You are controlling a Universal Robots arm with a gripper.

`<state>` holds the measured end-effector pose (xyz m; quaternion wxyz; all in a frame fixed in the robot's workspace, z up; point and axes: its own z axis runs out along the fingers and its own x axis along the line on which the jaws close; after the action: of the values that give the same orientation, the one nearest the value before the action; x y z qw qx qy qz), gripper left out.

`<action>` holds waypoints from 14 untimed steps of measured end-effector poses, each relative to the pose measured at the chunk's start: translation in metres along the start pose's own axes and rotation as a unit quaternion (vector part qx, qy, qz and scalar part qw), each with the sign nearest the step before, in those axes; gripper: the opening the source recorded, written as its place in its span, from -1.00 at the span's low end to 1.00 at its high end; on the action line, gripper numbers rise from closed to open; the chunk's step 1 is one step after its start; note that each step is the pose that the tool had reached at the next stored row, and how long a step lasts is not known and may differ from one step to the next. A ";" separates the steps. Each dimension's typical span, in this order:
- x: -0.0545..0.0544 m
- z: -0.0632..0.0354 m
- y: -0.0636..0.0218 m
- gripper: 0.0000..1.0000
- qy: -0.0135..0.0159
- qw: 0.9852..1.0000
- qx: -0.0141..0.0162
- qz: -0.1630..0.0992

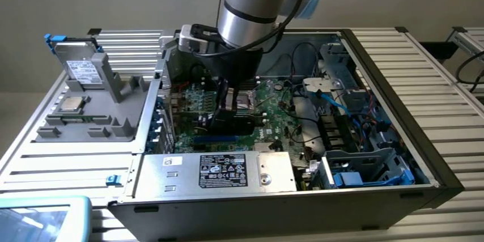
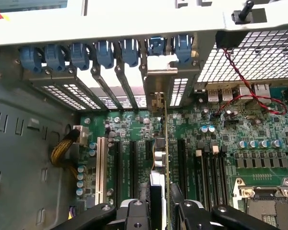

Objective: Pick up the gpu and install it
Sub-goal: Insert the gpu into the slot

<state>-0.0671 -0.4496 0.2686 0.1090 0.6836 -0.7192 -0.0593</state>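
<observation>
The gpu [image 2: 159,154] is clamped edge-on by the end effector [image 2: 158,203] and is held upright among the expansion slots [image 2: 132,163] of the motherboard [image 2: 230,139].

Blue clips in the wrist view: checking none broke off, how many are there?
7 clips, side by side in one row along the case wall; others may be hidden.

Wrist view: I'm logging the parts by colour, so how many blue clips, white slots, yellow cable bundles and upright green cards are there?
blue clips: 7
white slot: 1
yellow cable bundle: 1
gpu (green card, seen edge-on): 1
Total: 10
</observation>
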 end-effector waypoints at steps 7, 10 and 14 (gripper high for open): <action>-0.001 0.0073 -0.0016 -0.45 -0.001 1.000 0.000 0.005; -0.001 0.0079 -0.0003 -0.45 -0.002 1.000 0.000 0.007; -0.001 0.0082 0.0008 -0.45 -0.002 1.000 -0.001 0.007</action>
<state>-0.0698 -0.4496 0.2608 0.1085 0.6785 -0.7241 -0.0601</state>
